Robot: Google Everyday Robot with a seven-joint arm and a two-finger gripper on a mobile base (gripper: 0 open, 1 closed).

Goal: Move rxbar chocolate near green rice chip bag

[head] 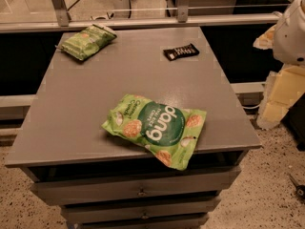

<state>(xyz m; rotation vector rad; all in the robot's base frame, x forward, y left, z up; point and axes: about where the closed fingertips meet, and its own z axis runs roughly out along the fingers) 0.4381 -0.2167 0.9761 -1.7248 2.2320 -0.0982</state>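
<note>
on the grey worktop [71, 128], in the single camera view, the rxbar chocolate [181, 52] lies flat towards the far right, well apart from the green rice chip bag [157, 128], which sits at the near edge with one corner hanging over the drawers [138, 190]. a smaller green bag [88, 41] rests at the far left corner and is not my target. i see a white rounded shell [291, 30] of the arm at the right edge; the tool itself is in frame below it, and it is wide open.

the step in hand, as i judge it, is the reach to the bar. it is thin, dark and glossy with white lettering, so i would come straight down, set the tool across its short width and pinch low, since a flat wrapper gives little to grip. the worktop looks smooth and matte, so the bar may skid if nudged. the chip bag is puffy and crinkled; i would set the bar down on bare worktop just beside its far side, away from the overhanging corner.
</note>
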